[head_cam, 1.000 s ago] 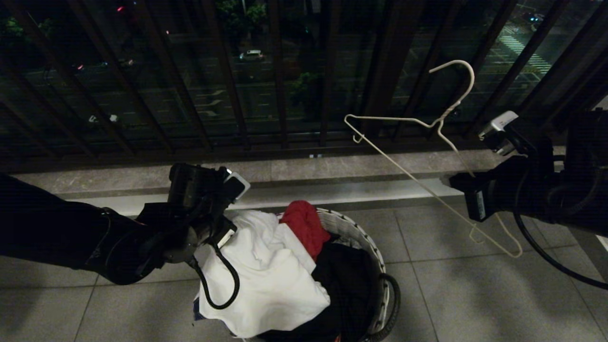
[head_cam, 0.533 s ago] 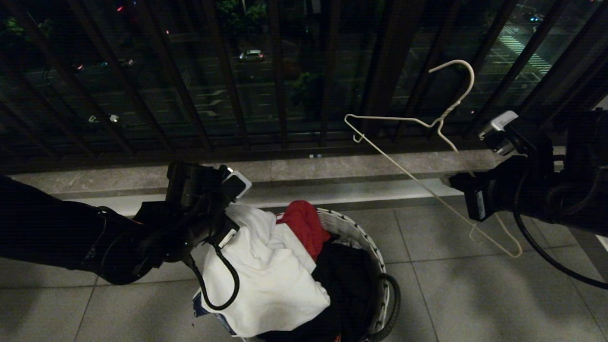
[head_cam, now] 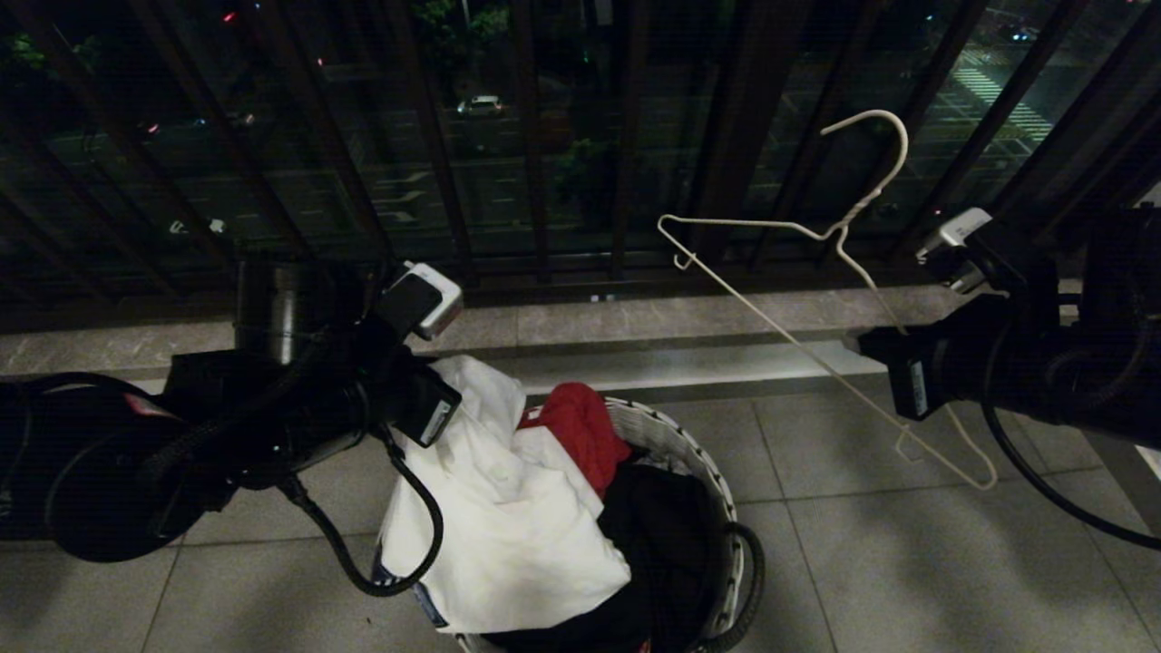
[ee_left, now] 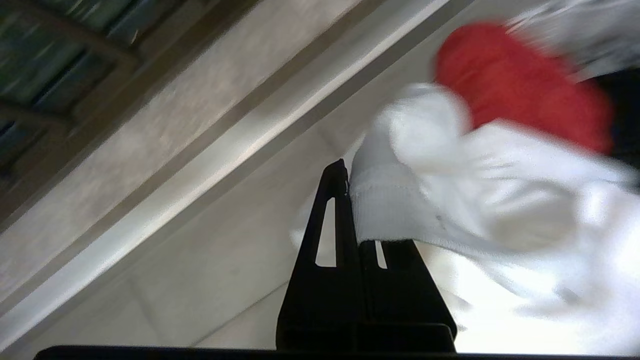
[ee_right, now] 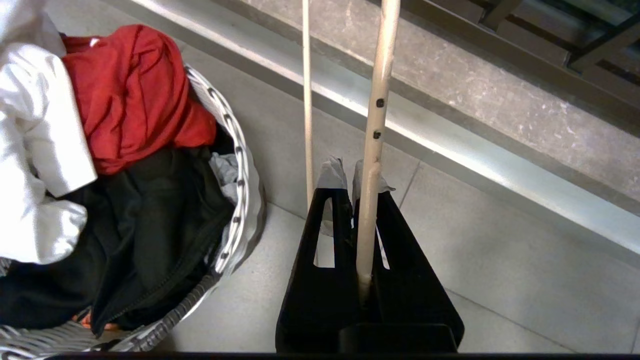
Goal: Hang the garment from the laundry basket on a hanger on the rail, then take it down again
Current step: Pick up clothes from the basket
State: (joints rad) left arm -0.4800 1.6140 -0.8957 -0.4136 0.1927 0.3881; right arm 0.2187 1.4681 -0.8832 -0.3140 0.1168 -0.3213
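The white garment (head_cam: 508,526) lies heaped on the left side of the round woven laundry basket (head_cam: 689,444), and one edge of it is drawn upward. My left gripper (head_cam: 451,392) is shut on that edge above the basket's left rim; the left wrist view shows the ribbed white hem (ee_left: 390,205) pinched between the black fingers of the left gripper (ee_left: 348,200). My right gripper (head_cam: 866,349) hovers right of the basket, shut on the thin white wire hanger (head_cam: 787,334), whose hook points up toward the balcony bars. The hanger wire (ee_right: 376,115) runs through the right gripper (ee_right: 348,172). The rail is out of view.
A red cloth (head_cam: 580,431) and a black garment (head_cam: 662,526) fill the rest of the basket, whose rim (ee_right: 240,165) also shows in the right wrist view. A stone ledge (head_cam: 680,317) and the dark balcony railing (head_cam: 535,136) stand behind. Grey floor tiles (head_cam: 862,562) surround the basket.
My left gripper has shut on the white garment's edge and risen, pulling that edge up out of the pile. The right arm and the hanger have stayed still.
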